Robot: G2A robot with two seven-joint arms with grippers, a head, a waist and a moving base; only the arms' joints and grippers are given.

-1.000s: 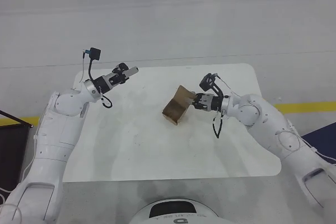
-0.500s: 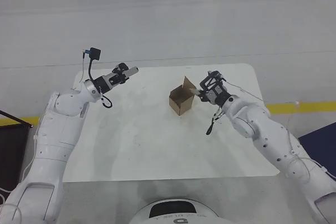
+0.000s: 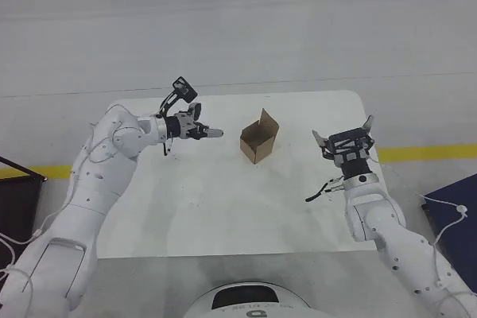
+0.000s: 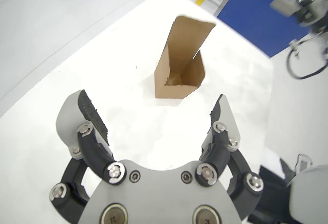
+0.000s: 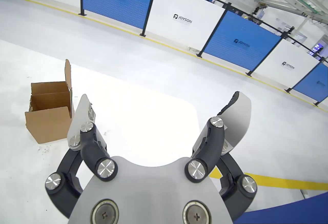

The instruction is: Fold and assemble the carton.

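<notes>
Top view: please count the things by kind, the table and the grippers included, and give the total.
Carton: 1
Table: 1
Grippers, jaws open: 2, the left gripper and the right gripper
Total: 4

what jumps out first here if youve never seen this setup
A small brown carton stands alone on the white table, top open, one flap up. The left gripper points at it from one side and the right gripper sits off the other side near the table's edge, both with fingers open, neither touching it.
</notes>
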